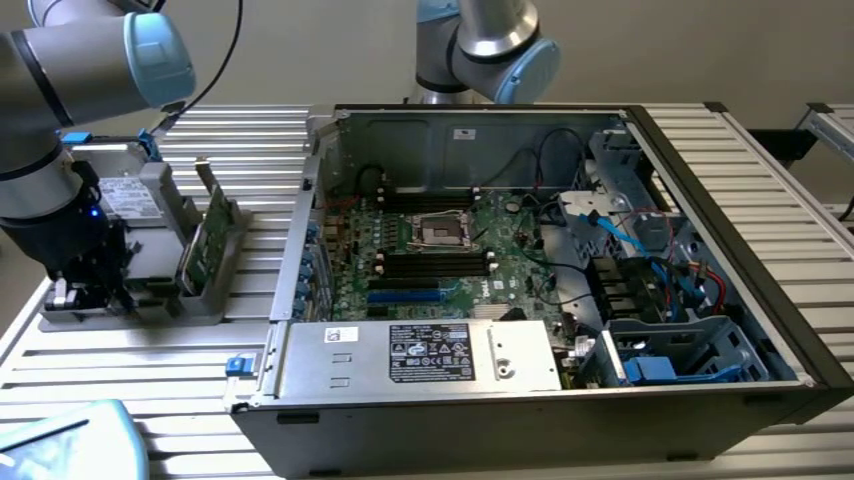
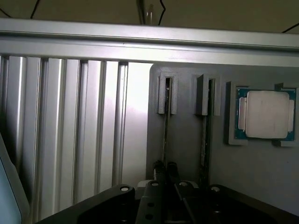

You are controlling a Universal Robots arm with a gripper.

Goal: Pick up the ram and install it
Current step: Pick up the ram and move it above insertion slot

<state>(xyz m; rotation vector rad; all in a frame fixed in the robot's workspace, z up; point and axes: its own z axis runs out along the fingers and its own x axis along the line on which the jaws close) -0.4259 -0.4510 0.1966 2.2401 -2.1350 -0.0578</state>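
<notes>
The ram [image 2: 166,130] stands on edge in a slot of the grey holder [image 2: 187,154], so it is neither lifted nor installed. The pincer [image 2: 166,169] hangs over the holder at the ram's end. It is clenched, not released.

The arm [image 1: 74,75] is built of fat silver-grey tubes, each joint closed by a pale blue round cap [image 1: 158,55]. A thin black cable [image 1: 218,60] hangs off it. Lower down it turns black, with a small blue light [image 1: 94,212]. The tool [image 2: 166,172] is matte black, studded with round screws [image 2: 124,188].
</notes>
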